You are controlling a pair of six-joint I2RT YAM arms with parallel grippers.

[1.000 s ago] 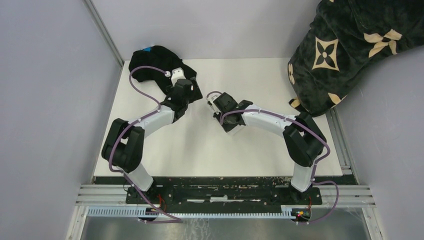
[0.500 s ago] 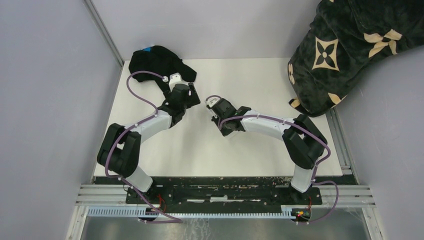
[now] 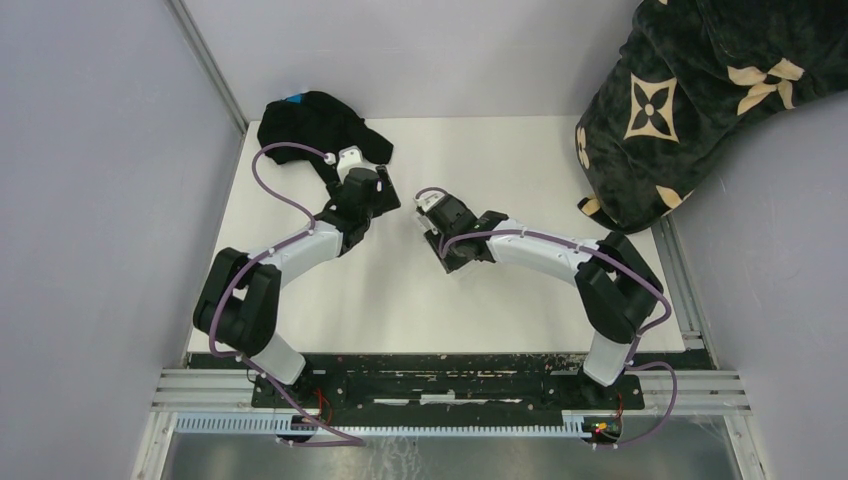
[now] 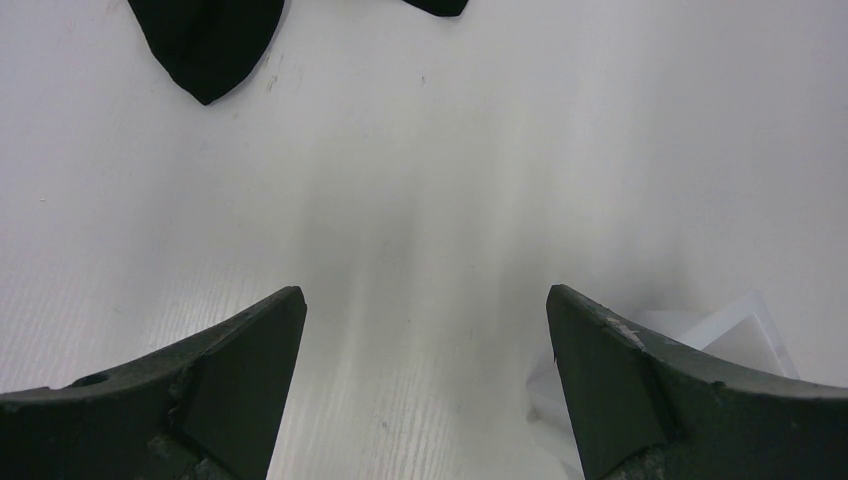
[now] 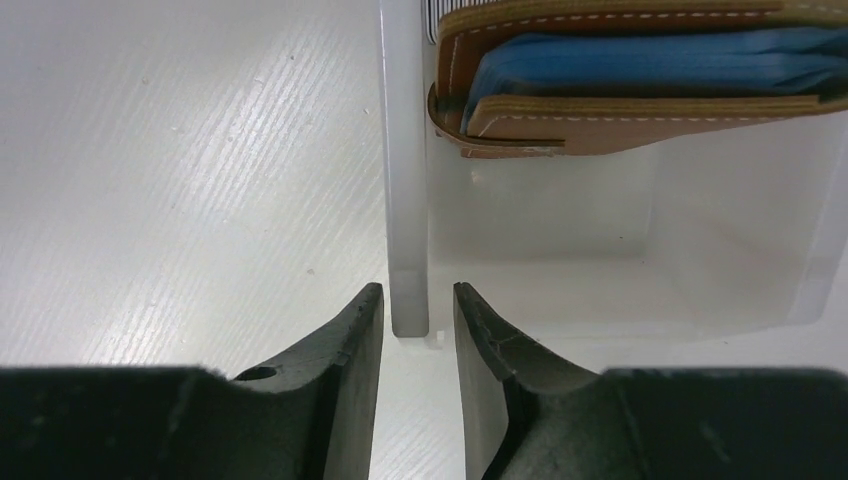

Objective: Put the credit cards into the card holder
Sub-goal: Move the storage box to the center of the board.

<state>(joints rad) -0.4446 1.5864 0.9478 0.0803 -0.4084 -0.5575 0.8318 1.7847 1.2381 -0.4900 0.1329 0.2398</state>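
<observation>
The right pincer [image 5: 418,292] is standing narrowly parted astride a side wall of the clear tray [image 5: 405,150], gripping nothing. The left pincer [image 4: 425,295] is hanging spread wide and empty just beside the tray. The brown card holder [image 5: 650,108] is lying inside the tray, blue showing between its flaps.

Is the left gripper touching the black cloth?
Apart. The left wrist view shows a stretch of bare white table between the open left gripper and the black cloth.
</observation>
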